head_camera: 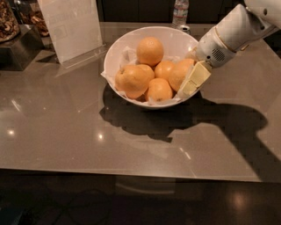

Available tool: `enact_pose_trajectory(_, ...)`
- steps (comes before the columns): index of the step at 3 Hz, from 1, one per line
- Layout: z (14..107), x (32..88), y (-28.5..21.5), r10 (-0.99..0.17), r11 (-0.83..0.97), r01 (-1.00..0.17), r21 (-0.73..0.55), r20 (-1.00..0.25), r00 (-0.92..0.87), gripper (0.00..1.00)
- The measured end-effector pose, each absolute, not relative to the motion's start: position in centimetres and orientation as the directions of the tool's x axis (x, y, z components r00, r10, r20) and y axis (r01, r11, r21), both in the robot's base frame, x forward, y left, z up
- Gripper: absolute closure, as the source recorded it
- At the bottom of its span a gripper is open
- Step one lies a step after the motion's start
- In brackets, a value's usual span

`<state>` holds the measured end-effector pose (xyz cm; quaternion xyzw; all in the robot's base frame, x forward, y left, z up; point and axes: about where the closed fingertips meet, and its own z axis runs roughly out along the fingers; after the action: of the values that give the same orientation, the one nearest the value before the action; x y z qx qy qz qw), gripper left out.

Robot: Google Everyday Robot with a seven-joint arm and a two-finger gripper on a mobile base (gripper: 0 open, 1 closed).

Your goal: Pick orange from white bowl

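The white bowl [115,55], lined with crumpled paper, stands on the grey table and holds several oranges. The orange [150,50], large, round and evenly coloured, lies at the back of the pile. A similarly big orange with a dark crease [131,80] lies at the left. Two smaller oranges lie in the middle [163,69] and front [159,89], a big one at the right. My gripper [188,85], cream-coloured on a white arm, reaches in from the right. It sits at the bowl's right rim against the right big orange, apart from the big back orange.
A clear sign holder with a white sheet [72,26] stands behind the bowl to the left. A dark box [19,50] and snack containers [6,24] are at the far left. A water bottle [180,11] stands behind the bowl. The table's front edge [131,176] runs below.
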<state>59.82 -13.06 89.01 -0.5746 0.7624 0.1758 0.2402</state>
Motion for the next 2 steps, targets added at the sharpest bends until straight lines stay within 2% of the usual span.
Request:
enact_pose_trajectory(1, 87.82, 59.92, -12.91, -0.787, 0.277, -0.961, 0.023, -0.568, -0.241, 0.19)
enact_pose_trajectory(2, 87.84, 59.92, -12.91, -0.787, 0.277, -0.961, 0.023, -0.568, -0.241, 0.42)
